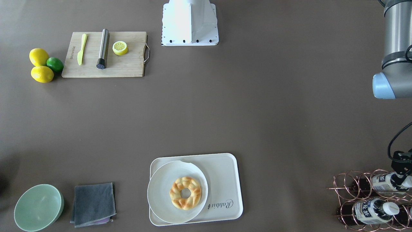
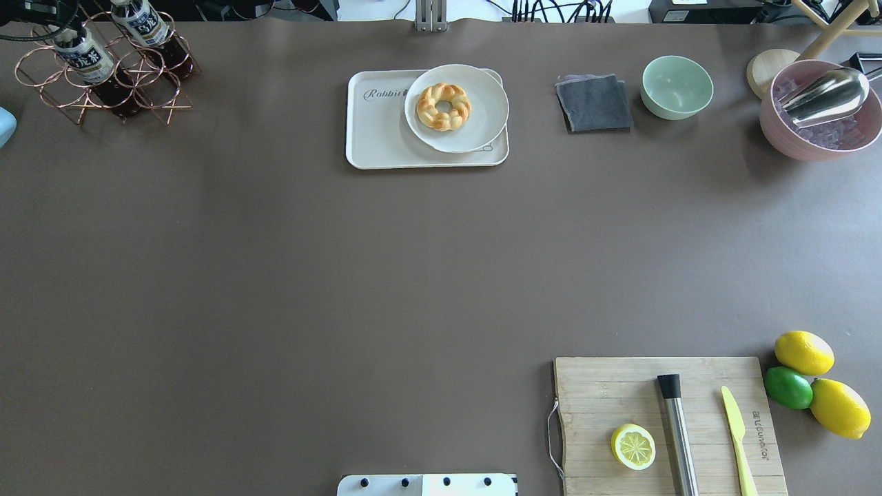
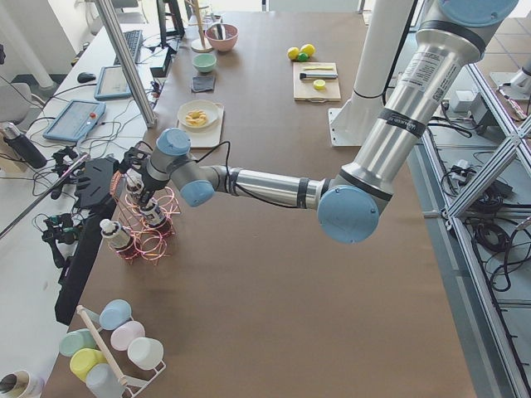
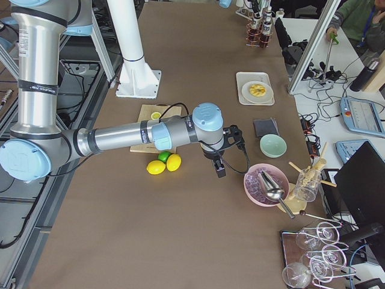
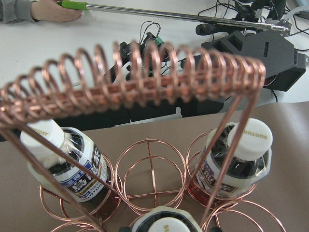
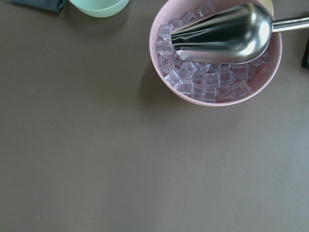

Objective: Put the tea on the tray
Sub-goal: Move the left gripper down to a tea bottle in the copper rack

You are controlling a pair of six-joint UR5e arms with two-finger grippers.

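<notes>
The left gripper (image 1: 401,171) hangs over a copper wire rack (image 1: 351,180). The tea (image 1: 384,182) stands in the rack, its white cap right under the fingers, which are half open. The tray (image 1: 225,167) lies well apart from them. The right gripper (image 4: 219,166) hovers just beside a pink ice bowl (image 4: 267,183), its grip unreadable.

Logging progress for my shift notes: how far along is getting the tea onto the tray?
Done: nothing; the tray holds only the plate with its pastry. In hand: the left pincer is at the copper rack, over the tea; a grip cannot be confirmed. Left: lift the tea, carry it, set it on the tray's bare side.
</notes>
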